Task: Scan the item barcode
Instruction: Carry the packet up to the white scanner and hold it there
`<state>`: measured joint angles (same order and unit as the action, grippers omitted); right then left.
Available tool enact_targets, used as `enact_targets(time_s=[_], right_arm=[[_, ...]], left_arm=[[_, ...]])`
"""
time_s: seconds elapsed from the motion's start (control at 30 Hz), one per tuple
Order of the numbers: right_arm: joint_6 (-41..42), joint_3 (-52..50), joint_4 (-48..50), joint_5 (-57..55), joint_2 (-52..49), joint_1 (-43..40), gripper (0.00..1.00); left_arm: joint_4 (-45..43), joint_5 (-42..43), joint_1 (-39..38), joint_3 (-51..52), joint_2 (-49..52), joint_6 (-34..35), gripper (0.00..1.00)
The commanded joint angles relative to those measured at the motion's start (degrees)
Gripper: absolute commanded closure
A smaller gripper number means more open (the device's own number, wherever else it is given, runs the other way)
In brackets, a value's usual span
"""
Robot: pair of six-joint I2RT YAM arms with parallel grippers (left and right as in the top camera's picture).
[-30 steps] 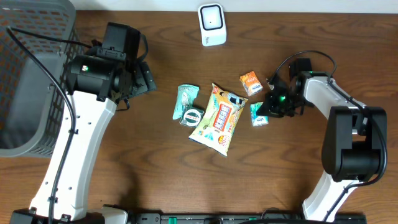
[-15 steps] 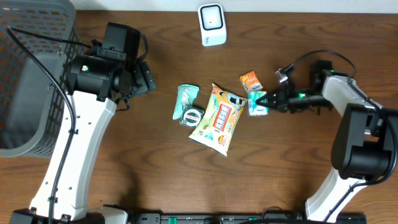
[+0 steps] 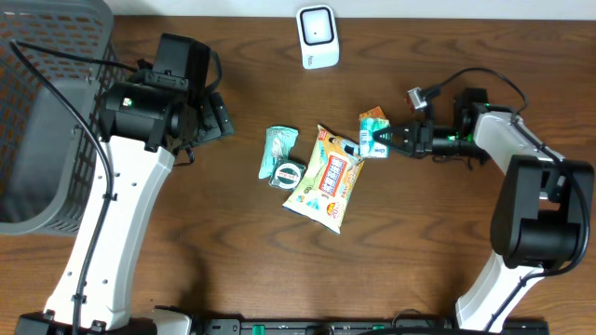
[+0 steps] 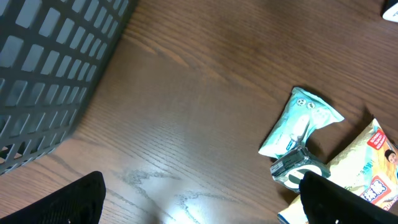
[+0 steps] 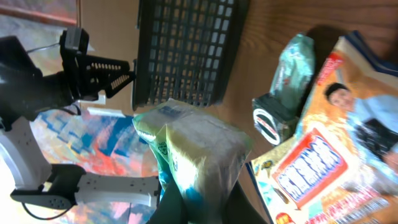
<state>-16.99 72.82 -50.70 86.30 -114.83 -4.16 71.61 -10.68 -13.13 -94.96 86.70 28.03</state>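
A dark wooden table carries a grey basket (image 3: 19, 56) at its far left corner and a white scanner (image 3: 318, 37) standing at the middle of its far edge. Near the table's centre lie a teal pouch (image 3: 278, 146), a roll of tape (image 3: 288, 173) and a large yellow snack bag (image 3: 328, 179).

The right gripper (image 3: 384, 142) reaches in sideways from the right edge, its fingers pinching a small green-and-white packet (image 3: 370, 146), which hangs just over the snack bag's right corner and over an orange packet (image 3: 374, 114), hiding most of it. In the right wrist view the packet fills the foreground, apparently clear of the wood.

The left gripper (image 4: 202, 180) hovers near the basket with its fingers spread wide and nothing between them.

By my judgement, the pick is done. What remains is carrying the packet to the scanner, which stands well apart, and turning its barcode to the window. I cannot tell which face bears the barcode.
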Motion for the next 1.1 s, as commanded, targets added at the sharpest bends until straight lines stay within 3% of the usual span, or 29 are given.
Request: enact_targets(time_s=[0.0,0.47,0.67,0.8,0.93,1.07], right_arm=[[0.46,1.36,1.40,3.23,-0.57,1.60,0.99],[17.22,1.36,18.12,0.00,-0.57,6.45,0.99],[26.47,2.10,18.08,-30.69,0.00,10.93,0.99],[26.34,10.32,13.49,-45.05,0.20,14.75,0.99],[25.64,21.86,7.91,-74.44,0.15,19.23,0.99],[22.43,29.62,10.91,-91.97,-0.24,23.63,0.99]], left_arm=[[0.17,-0.72,0.20,-0.48,0.15,-0.57,0.02],[0.17,-0.72,0.20,-0.48,0.15,-0.57,0.02],[0.17,-0.72,0.20,-0.48,0.15,-0.57,0.02],[0.17,-0.72,0.20,-0.48,0.15,-0.57,0.02],[0.17,-0.72,0.20,-0.48,0.15,-0.57,0.02],[0.17,-0.72,0.20,-0.48,0.15,-0.57,0.02]])
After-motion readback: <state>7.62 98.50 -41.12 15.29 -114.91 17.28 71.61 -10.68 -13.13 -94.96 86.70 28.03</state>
